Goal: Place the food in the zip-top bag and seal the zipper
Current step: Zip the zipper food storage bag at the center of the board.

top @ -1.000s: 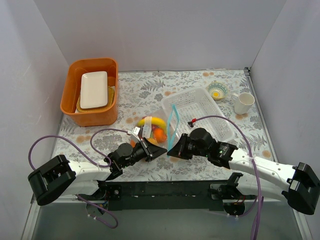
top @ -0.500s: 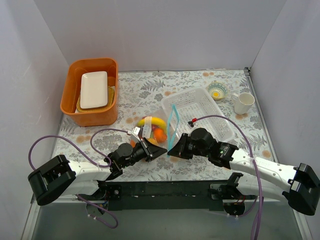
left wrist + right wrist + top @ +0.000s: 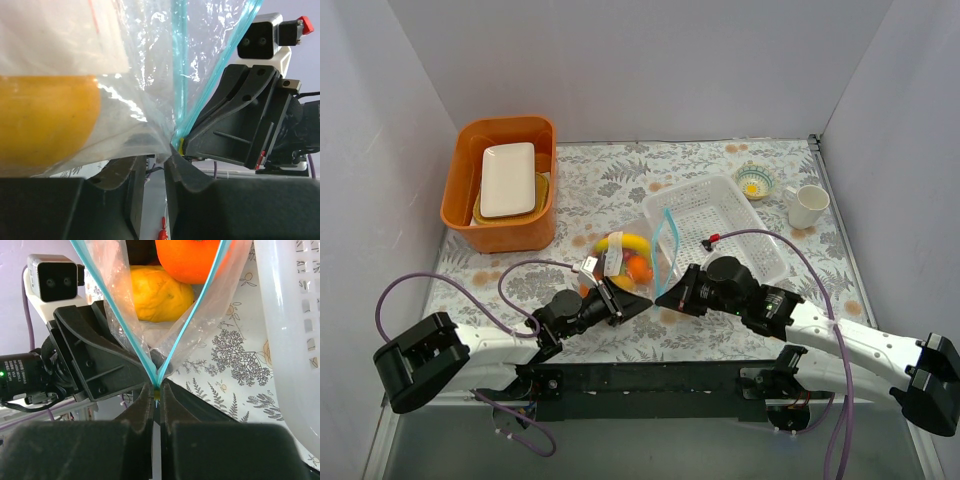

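The zip-top bag point(image 3: 650, 235) stands on the flowered counter point(image 3: 610, 180) between the two arms, just left of the white perforated basket point(image 3: 720, 225). Its mouth is turned toward the basket. The food sits inside it: a banana point(image 3: 625, 243) on top, an orange point(image 3: 192, 252) and a yellow lemon-like piece point(image 3: 157, 295) just under the orange. The other pieces are partly hidden behind these.

The right gripper point(image 3: 156, 390) has its fingers pressed together on the near end of the zipper point(image 3: 179, 60), at the point where the two light blue strips meet. Above that pinch the strips fan out into a V, so the mouth is not sealed there.

The left gripper point(image 3: 150, 167) sits opposite, nose to nose with the right one at the same lower corner of the bag. Its fingers seem to stand a little apart, with a narrow gap showing between them. The crinkled corner touches one fingertip, though the wrist view is too close to be sure that nothing is caught.
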